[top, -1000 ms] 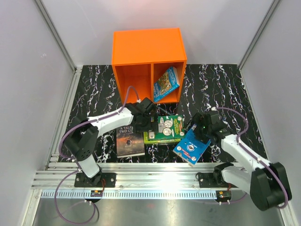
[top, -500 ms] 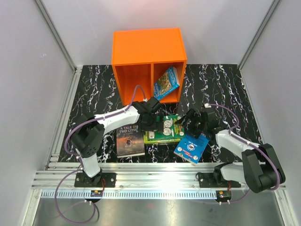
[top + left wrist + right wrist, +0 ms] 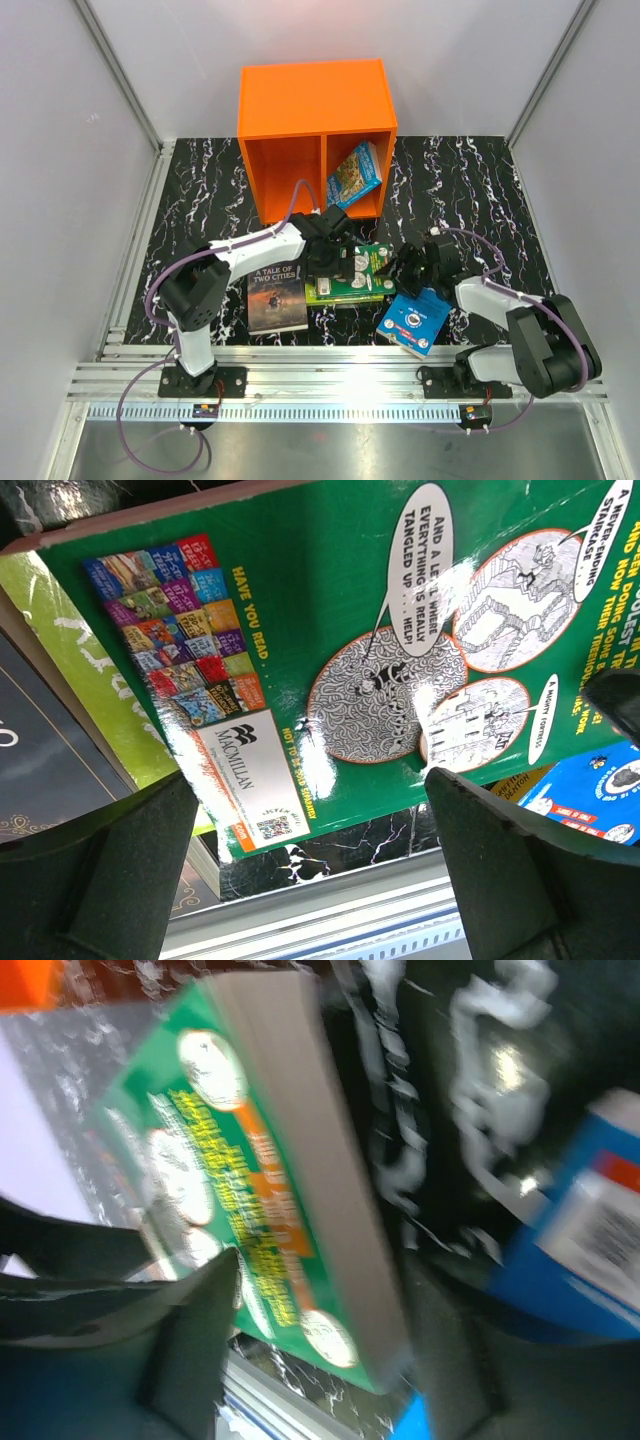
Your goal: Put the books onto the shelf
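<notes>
The green book [image 3: 355, 270] lies flat on top of a lime-green book on the black marbled tabletop [image 3: 470, 190], just in front of the orange shelf [image 3: 315, 100]. Its back cover faces up, with cartoon speech bubbles and a publisher's mark, and a strip of the lime-green one shows under its near edge. The left claw [image 3: 327, 258] hangs over the left part of that book with its fingers [image 3: 110, 880] spread wide, and the cover below and some of the tabletop show between them. The right claw [image 3: 402, 268] is at the book's right edge. In the blurred right wrist view the pale page edge runs between its two fingers [image 3: 185, 1340], which stand apart on either side. I cannot tell whether they press on the book or only straddle it. The brown book [image 3: 277, 298], titled A Tale of Two Cities, lies flat just to the left of the green one, either touching it or very nearly so. The blue book [image 3: 414, 320], with a white round emblem, lies askew near the tabletop's front edge, to the right of the green one and just beside the right claw. A fifth, illustrated book [image 3: 355, 178] leans tilted inside the shelf's right compartment.
</notes>
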Action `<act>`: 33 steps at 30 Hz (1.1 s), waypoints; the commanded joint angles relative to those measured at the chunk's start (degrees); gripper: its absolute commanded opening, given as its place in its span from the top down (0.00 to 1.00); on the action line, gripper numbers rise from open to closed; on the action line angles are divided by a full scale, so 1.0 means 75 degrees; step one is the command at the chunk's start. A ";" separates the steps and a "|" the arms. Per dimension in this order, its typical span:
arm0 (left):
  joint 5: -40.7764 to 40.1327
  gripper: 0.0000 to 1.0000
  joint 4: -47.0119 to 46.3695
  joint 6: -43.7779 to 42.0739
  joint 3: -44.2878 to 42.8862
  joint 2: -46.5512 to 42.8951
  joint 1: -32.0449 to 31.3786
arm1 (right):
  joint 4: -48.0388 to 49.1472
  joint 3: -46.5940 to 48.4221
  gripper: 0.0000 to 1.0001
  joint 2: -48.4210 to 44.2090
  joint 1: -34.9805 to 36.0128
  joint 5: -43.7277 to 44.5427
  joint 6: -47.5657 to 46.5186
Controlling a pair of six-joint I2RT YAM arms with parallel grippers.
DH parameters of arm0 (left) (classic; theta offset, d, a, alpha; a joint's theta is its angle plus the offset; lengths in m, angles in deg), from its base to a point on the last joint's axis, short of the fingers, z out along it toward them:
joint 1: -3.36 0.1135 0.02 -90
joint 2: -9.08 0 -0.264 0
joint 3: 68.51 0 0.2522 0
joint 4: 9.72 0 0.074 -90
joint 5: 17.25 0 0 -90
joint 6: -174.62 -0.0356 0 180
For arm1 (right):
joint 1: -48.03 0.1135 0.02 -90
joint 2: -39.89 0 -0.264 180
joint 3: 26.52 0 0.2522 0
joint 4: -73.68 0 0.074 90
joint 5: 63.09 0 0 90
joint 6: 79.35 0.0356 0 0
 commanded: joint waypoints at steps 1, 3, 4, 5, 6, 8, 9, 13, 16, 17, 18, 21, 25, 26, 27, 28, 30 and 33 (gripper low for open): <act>0.0170 0.01 -0.0095 0.0144 -0.0377 0.0099 -0.0108 | -0.1555 0.0147 0.40 -0.0562 -0.0006 0.0527 -0.0387; 0.0170 0.01 -0.0083 0.0191 -0.0389 0.0123 -0.0132 | -0.2269 0.0404 0.59 -0.0960 0.0005 0.0704 -0.0608; 0.0170 0.01 -0.0106 0.0226 -0.0389 0.0123 -0.0143 | -0.2424 0.0464 0.65 -0.1089 0.0005 0.0740 -0.0645; 0.0182 0.01 -0.0118 0.0238 -0.0389 0.0146 -0.0155 | -0.2530 0.0522 0.70 -0.1357 0.0005 0.0740 -0.0691; 0.0170 0.01 -0.0130 0.0250 -0.0424 0.0134 -0.0190 | -0.2693 0.0581 0.78 -0.1488 0.0005 0.0729 -0.0703; 0.0158 0.01 -0.0130 0.0297 -0.0459 0.0181 -0.0237 | -0.2800 0.0640 0.84 -0.1850 0.0005 0.0670 -0.0680; 0.0170 0.01 -0.0130 0.0320 -0.0506 0.0170 -0.0295 | -0.2963 0.0768 0.87 -0.1957 0.0005 0.0681 -0.0669; 0.0170 0.01 -0.0153 0.0472 -0.0623 0.0158 -0.0459 | -0.3550 0.1330 1.00 -0.2344 0.0005 0.0752 -0.0774; 0.0298 0.01 -0.0293 0.0636 -0.0612 0.0146 -0.0577 | -0.3762 0.1682 1.00 -0.2578 -0.0006 0.0682 -0.0762; 0.0345 0.01 -0.0317 0.0683 -0.0612 0.0123 -0.0612 | -0.3796 0.1776 1.00 -0.2718 0.0005 0.0670 -0.0797; 0.0346 0.01 -0.0306 0.0742 -0.0612 0.0088 -0.0659 | -0.3971 0.2044 1.00 -0.2777 -0.0006 0.0693 -0.0890; 0.0276 0.01 -0.0294 0.0859 -0.0449 -0.0320 -0.0694 | -0.4636 0.2885 1.00 -0.2977 0.0017 0.0903 -0.1264; 0.0053 0.01 -0.0165 0.0918 -0.0062 -0.1116 -0.0624 | -0.5518 0.4142 1.00 -0.2919 0.0005 0.1302 -0.1617; 0.0006 0.01 -0.0130 0.0941 0.0043 -0.1294 -0.0624 | -0.5624 0.4364 1.00 -0.2884 0.0005 0.1303 -0.1664; -0.0040 0.01 -0.0072 0.0976 0.0276 -0.1458 -0.0624 | -0.5810 0.4796 1.00 -0.2849 -0.0006 0.1291 -0.1665; -0.0134 0.01 -0.0036 0.1046 0.0430 -0.1819 -0.0624 | -0.5882 0.4997 1.00 -0.2837 0.0005 0.1291 -0.1676; -0.0216 0.01 0.0034 0.1140 0.0838 -0.2207 -0.0612 | -0.6128 0.5628 1.00 -0.2720 0.0005 0.1291 -0.1723; -0.0472 0.01 0.0244 0.1222 0.1122 -0.2818 -0.0566 | -0.6315 0.6402 1.00 -0.2416 0.0017 0.1186 -0.1851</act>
